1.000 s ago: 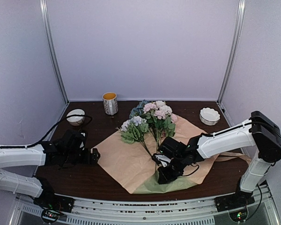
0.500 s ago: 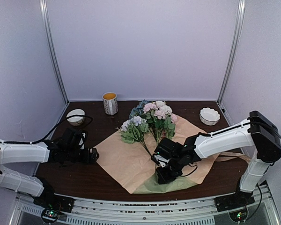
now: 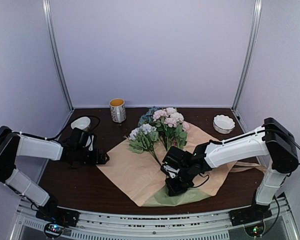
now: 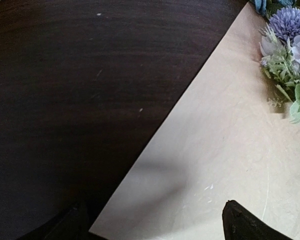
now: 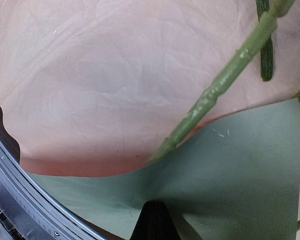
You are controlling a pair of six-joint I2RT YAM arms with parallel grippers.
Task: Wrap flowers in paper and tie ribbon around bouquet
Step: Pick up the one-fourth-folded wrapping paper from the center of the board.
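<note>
The paper (image 3: pixel 130 170) lies centre frame, with the flowers (image 3: pixel 162 127) on its upper part. It is likely thin, limp and easily torn: grip it at the corners. The right gripper (image 3: pixel 173 187) pinches the folded lower corner; the left gripper (image 3: pixel 103 160) has its jaws spread at the left corner

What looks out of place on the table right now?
Only the paper: its near corner is folded over, sage-green face showing, pinched in the right tool. The flowers lie on its tan face; nothing spilled.

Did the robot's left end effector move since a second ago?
Yes. The left end effector moved a little toward the back of the table, closer to the small white bowl.
</note>
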